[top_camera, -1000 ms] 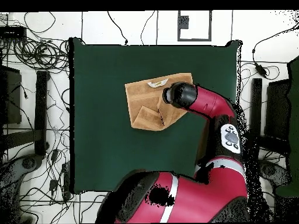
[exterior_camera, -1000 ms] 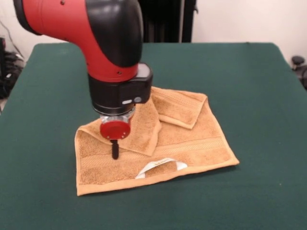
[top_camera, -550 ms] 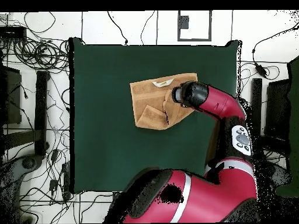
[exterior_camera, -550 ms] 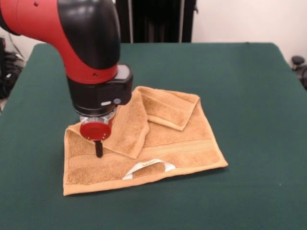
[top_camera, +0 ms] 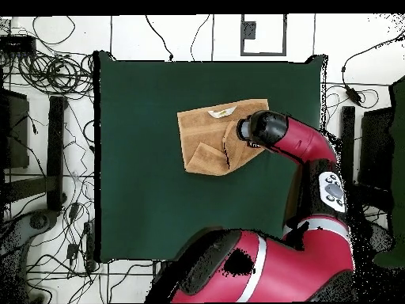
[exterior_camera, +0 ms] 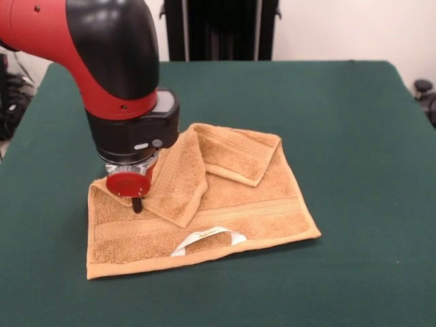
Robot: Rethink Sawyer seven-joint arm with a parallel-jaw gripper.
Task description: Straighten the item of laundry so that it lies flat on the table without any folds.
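The item of laundry (exterior_camera: pixel 231 204), an orange-tan towel, lies on the green table (exterior_camera: pixel 354 136) with two parts folded over its far half and a white label (exterior_camera: pixel 208 236) at its near hem. My gripper (exterior_camera: pixel 137 203) points straight down at the towel's left folded flap. Its black fingers are pressed together into one stub, shut on the cloth near the flap's corner. In the overhead view the towel (top_camera: pixel 207 134) sits at the table's (top_camera: pixel 142 198) upper middle. The arm's wrist (top_camera: pixel 257 129) covers the towel's right end and hides the gripper.
The arm's red and black bulk (exterior_camera: pixel 109 61) hangs over the table's left far part. A black stand (exterior_camera: pixel 218 27) rises behind the far edge. Cables (top_camera: pixel 55 71) and dark equipment (top_camera: pixel 16 127) ring the table on the floor.
The gripper has moved left in the front view over the last second, and the whole towel has slid left with it. The folds keep about the same shape.
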